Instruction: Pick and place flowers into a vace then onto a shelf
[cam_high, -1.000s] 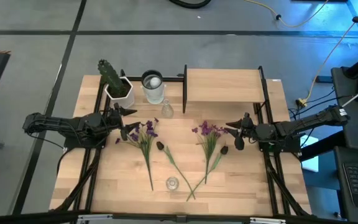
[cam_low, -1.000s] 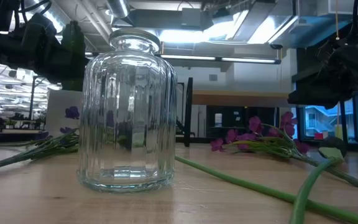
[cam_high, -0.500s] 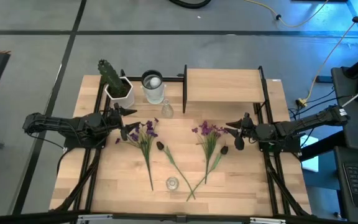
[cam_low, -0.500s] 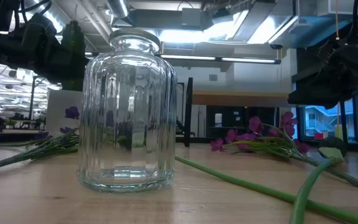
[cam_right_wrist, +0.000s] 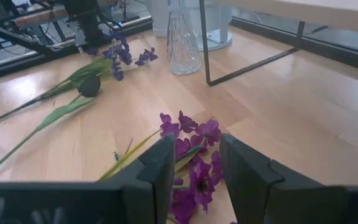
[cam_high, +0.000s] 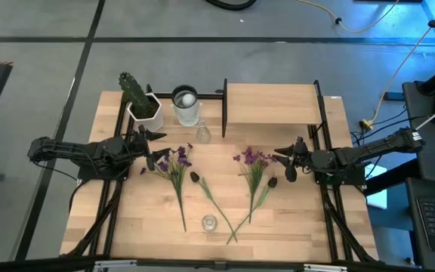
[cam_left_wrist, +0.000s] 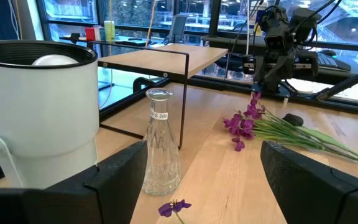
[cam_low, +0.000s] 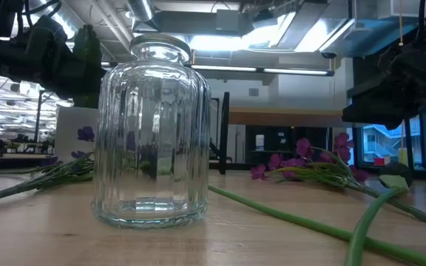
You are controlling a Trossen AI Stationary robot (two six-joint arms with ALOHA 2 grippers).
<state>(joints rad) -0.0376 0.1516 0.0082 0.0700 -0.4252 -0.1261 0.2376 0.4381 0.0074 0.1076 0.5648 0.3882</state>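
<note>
since the right gripper (cam_high: 291, 168) has its jaws only narrowly apart, with the blooms of the pinker flowers (cam_right_wrist: 194, 155) showing in the gap and just beyond the fingers (cam_right_wrist: 160, 163), the likeliest slip is a close on petals instead of stem; that would crush the heads or let the bunch slide out on the lift. nothing is clamped yet, and whether the pads touch the petals cannot be told.

the left gripper (cam_high: 151, 143) stands with its jaws wide apart and empty, above the table near the heads of the darker violet flowers (cam_high: 174, 162); one loose bloom (cam_left_wrist: 174, 207) lies between its fingers (cam_left_wrist: 118, 177) on the wood. closing from there would gather little but air, so it would need to drop onto the stems first.

both bunches lie flat on the table (cam_high: 308, 230), their long green stems running toward the front edge and, by the high view, lying apart, while the stems of two single dark tulips cross near a small glass jar (cam_high: 209, 223). lifting one tulip could drag the other or knock that jar.

further out, a narrow glass vase (cam_high: 202, 134) stands just beside the shelf (cam_high: 272, 103) post, with a cactus pot (cam_high: 143, 109) and a white cup (cam_high: 186, 106) behind it. its slim neck looks hard to thread with floppy stems, and a sideways nudge could tip it.
</note>
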